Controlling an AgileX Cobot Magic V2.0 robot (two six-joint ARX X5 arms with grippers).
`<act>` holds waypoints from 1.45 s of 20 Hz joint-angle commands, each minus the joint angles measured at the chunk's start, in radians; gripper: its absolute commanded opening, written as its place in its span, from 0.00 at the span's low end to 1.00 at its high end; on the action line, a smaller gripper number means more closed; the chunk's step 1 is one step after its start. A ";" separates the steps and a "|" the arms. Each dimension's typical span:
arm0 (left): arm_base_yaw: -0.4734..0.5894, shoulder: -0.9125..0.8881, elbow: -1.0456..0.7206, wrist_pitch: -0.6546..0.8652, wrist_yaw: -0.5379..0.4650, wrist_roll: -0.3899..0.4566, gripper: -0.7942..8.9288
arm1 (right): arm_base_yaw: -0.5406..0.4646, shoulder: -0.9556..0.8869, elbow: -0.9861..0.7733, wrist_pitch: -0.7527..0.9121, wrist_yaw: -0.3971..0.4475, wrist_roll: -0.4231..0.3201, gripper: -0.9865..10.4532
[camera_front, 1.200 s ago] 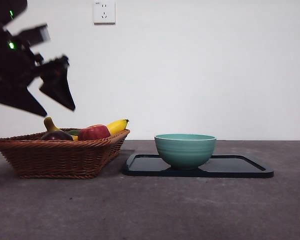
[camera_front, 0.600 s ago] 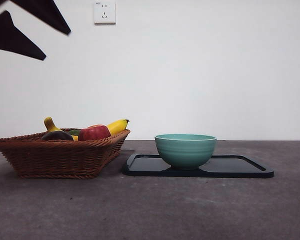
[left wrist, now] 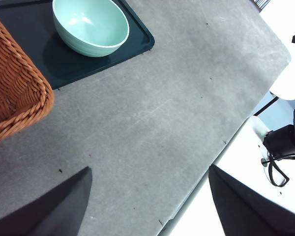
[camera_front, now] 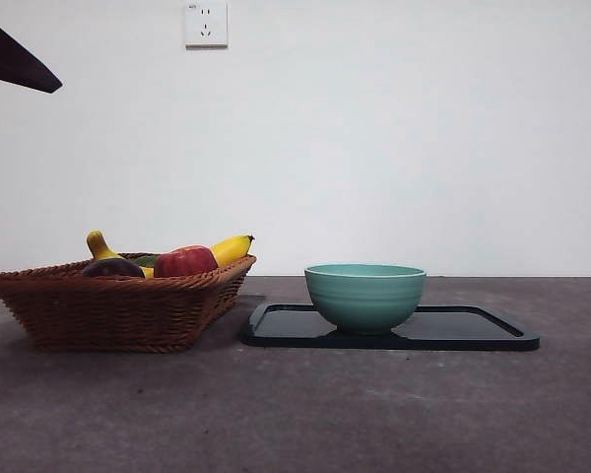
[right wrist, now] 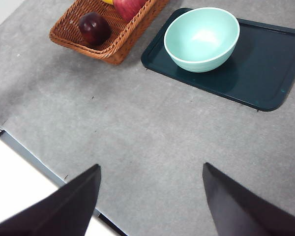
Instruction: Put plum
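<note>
Plum (right wrist: 94,28) in basket (right wrist: 69,37): smooth, likely slippery; best gripped across its widest part. Left gripper (left wrist: 147,201) and right gripper (right wrist: 150,199) both gape empty

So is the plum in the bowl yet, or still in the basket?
Still in the basket: the plum lies by the apple, and the bowl on the tray is empty.

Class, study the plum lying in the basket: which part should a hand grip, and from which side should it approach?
Grip the plum across its round middle, coming from above: it sits low inside the wicker basket, whose walls block the sides, with the apple close by.
</note>
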 commanded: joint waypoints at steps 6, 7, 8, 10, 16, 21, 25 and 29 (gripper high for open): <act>-0.004 0.006 0.008 0.005 0.005 0.018 0.47 | 0.006 0.004 0.005 0.011 0.001 0.095 0.38; -0.004 0.006 0.008 0.005 0.005 0.018 0.47 | 0.006 0.012 0.005 0.014 0.001 0.121 0.38; -0.004 0.006 0.008 0.006 0.005 0.018 0.47 | 0.006 0.023 0.005 0.020 0.002 0.145 0.38; -0.004 0.006 0.008 0.006 0.005 0.018 0.47 | 0.006 0.068 0.009 0.066 0.002 0.187 0.38; -0.004 0.006 0.008 0.006 0.005 0.018 0.47 | 0.003 0.388 0.092 0.246 0.032 0.207 0.38; -0.004 0.006 0.008 0.002 0.005 0.018 0.47 | 0.003 0.721 0.261 0.282 0.088 0.150 0.38; -0.004 0.006 0.008 -0.002 0.005 0.019 0.47 | 0.003 0.919 0.376 0.292 0.114 0.119 0.38; -0.004 0.006 0.008 -0.002 0.005 0.018 0.47 | 0.004 1.063 0.438 0.334 0.148 0.104 0.38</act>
